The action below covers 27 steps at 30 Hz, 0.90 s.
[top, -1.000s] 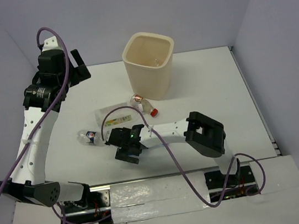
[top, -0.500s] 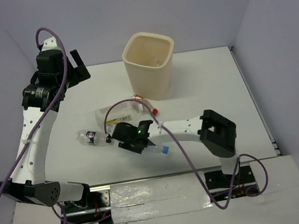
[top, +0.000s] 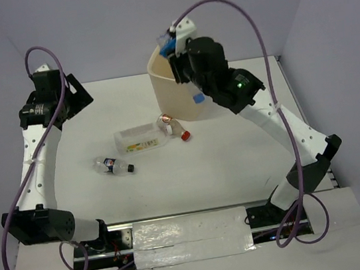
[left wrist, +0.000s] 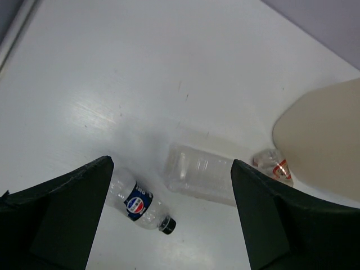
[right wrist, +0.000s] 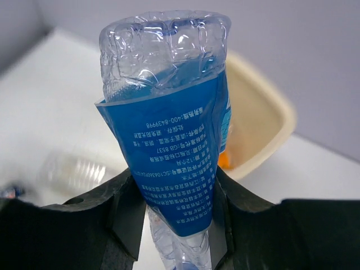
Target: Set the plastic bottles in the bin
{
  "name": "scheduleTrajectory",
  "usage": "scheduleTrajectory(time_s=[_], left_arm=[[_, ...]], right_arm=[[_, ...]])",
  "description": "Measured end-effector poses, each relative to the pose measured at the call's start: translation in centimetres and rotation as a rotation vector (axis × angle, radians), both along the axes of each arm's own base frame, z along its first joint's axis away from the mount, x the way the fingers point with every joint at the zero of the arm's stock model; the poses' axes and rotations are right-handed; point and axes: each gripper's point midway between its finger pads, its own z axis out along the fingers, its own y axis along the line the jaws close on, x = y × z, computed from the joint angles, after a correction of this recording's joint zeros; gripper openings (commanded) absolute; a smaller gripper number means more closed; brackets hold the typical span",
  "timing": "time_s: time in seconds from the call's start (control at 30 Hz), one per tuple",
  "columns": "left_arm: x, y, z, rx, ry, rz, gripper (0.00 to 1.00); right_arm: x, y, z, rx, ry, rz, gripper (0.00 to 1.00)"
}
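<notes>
Right wrist: right claw (right wrist: 179, 225) tight around blue-labelled bottle (right wrist: 169, 140), cap end beyond frame; left claw (left wrist: 170, 180) wide, empty.

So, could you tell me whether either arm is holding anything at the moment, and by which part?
The right gripper holds a blue-labelled clear bottle, jaws shut on its labelled body. The left gripper is open and empty.

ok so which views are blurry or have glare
right wrist: blue-labelled bottle is sharp up close, the bin behind it is soft; left wrist: whitish sheen streaks the table, otherwise in focus; top external: evenly lit, sharp, only faint shadows.
</notes>
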Motion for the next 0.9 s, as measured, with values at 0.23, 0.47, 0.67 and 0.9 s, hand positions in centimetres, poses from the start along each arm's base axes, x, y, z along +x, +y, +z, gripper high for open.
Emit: scheduleTrajectory(time_s=[0.23, 0.47, 0.67, 0.9], left_arm=[[-1.3, -0.8, -4.9, -0.050, 0.130, -0.008, 0.99], [-5.6, 0.3, -11.6, -0.114, 0.284, 0.096, 0.99], [-9.6, -1.0, -15.2, -0.235, 0.312, 0.158, 0.99], [-11.2, -1.9, -18.8, -0.313, 0.381, 0.205, 0.99]], right_arm=[[5.0, -1.8, 9.1, 0.169, -0.275, -0.155, 0.46], [12.3, -1.6, 6.9, 0.200, -0.382, -0.282, 0.52], [17.5, -1.8, 1.1, 0.173, -0.339, -0.354, 0.88], [18.3, -1.8, -0.6, 0.199, -0.297, -0.355, 0.98]])
